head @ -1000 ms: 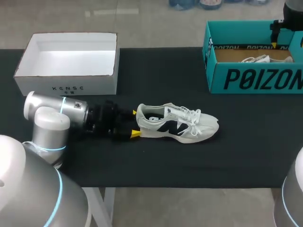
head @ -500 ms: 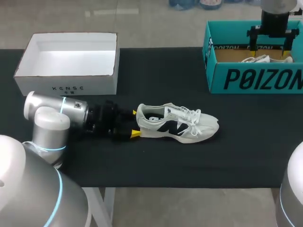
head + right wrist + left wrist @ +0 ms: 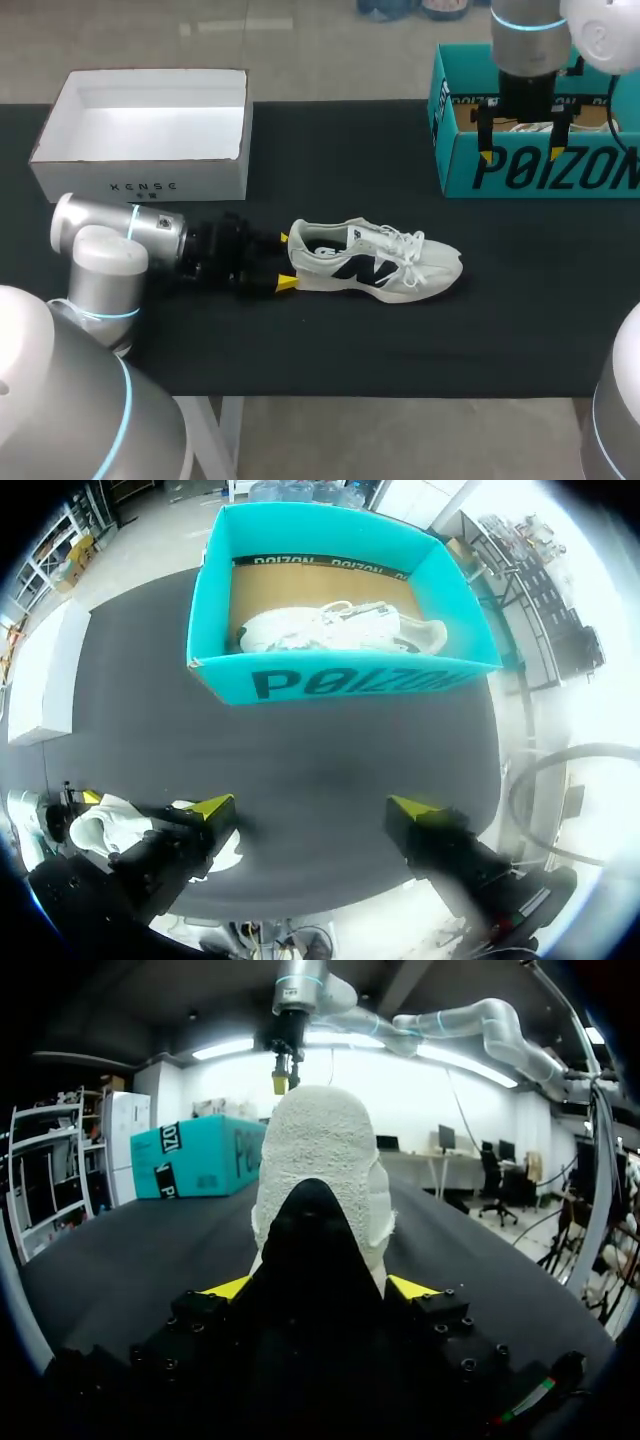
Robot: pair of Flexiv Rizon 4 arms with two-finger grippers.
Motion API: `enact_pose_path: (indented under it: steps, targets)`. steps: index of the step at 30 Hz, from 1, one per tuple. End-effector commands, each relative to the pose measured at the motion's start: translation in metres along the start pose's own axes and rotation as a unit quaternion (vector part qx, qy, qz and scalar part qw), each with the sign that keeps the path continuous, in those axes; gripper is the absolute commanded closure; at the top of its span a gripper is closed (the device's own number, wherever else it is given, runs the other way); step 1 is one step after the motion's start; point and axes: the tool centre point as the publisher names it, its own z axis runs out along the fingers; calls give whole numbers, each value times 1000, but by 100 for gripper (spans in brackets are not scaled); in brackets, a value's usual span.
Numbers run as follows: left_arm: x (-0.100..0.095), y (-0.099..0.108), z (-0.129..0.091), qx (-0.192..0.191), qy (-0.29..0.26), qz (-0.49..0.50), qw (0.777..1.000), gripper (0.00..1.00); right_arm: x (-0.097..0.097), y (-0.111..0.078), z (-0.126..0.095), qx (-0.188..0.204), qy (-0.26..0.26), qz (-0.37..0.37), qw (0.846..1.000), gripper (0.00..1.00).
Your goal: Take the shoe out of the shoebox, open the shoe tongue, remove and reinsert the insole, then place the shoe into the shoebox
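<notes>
At heel of white sneaker (image 3: 375, 262) with left gripper (image 3: 286, 260), mid table (image 3: 500, 330); holding right gripper (image 3: 520, 156) spread in front of teal shoebox (image 3: 600, 170), far right corner.

Your left arm (image 3: 120, 232) lies low and level across the near left of the table. Its wrist is horizontal, and the left gripper (image 3: 285, 260) points right, towards the middle. That gripper is at the heel of the white sneaker; whether it is clamped or slack is hard to judge from either view of it. Your right arm (image 3: 525, 40) comes in at the far right with its wrist upright. The right gripper (image 3: 522, 156) points straight down, its yellow fingertips (image 3: 212, 805) spread wide apart.
</notes>
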Motion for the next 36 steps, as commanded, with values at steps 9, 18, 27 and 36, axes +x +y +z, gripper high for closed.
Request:
enact_pose_path:
  steps: [9,18,27,36]
  targets:
    - [-2,4,5,0,0,1,1000,100,0,1,1,0,0,0,1000,0]
    - [-2,4,5,0,0,1,1000,100,36,-47,-2,31,4,-7,999,0]
    - [-2,4,5,0,0,1,1000,100,76,-115,-9,29,3,-37,999,0]
    - [-2,4,5,0,0,1,1000,100,112,-141,-14,25,-2,-27,999,0]
